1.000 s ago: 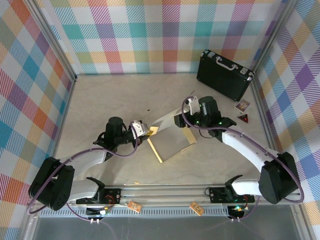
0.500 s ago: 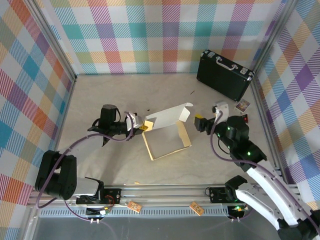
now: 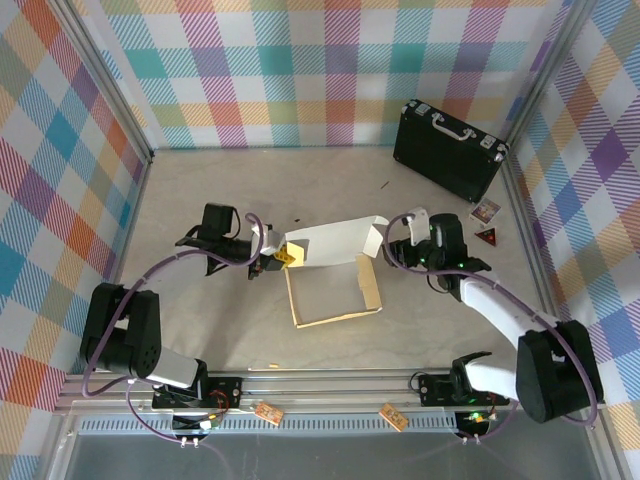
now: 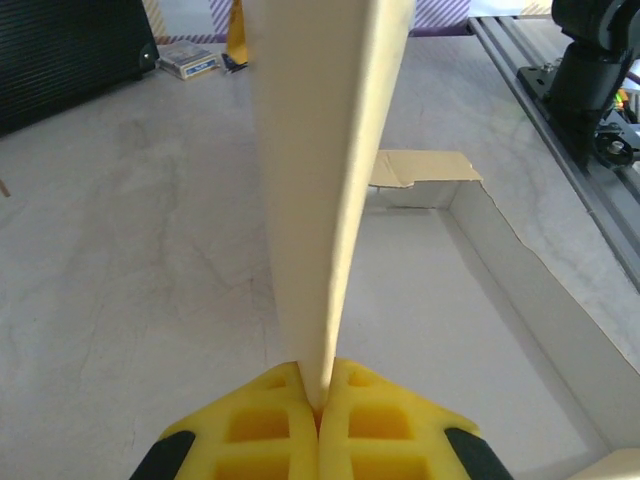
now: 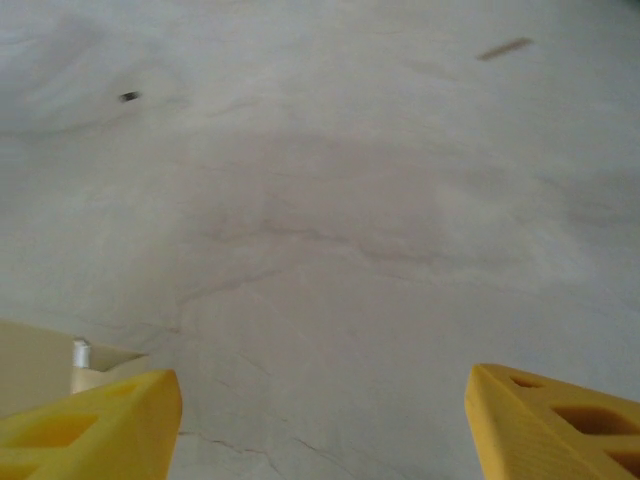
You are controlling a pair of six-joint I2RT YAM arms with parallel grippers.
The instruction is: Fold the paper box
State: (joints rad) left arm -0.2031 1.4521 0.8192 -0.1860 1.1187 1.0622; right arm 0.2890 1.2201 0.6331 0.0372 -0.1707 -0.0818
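The paper box [image 3: 328, 290] lies open in the middle of the table, white inside with tan edges, and its long lid panel [image 3: 330, 240] stands up along the far side. My left gripper [image 3: 284, 254] is shut on the left end of that panel. In the left wrist view the yellow fingers [image 4: 270, 420] pinch the panel's edge [image 4: 320, 150], with the box's tray [image 4: 440, 300] to the right. My right gripper [image 3: 393, 243] hovers open just right of the lid's end flap. In the right wrist view it [image 5: 320, 430] has only bare table between its fingertips, and a box corner [image 5: 40, 355] shows at the lower left.
A black briefcase [image 3: 450, 150] stands at the back right, with a small card pack and a small pyramid-shaped puzzle beside it on the table. Checked walls close in the table on three sides. The metal rail [image 3: 330, 385] with the arm bases runs along the near edge.
The right arm left the box, swung out to the right, then came back beside the lid's right end. The left gripper kept hold of the lid panel and stayed about where it was.
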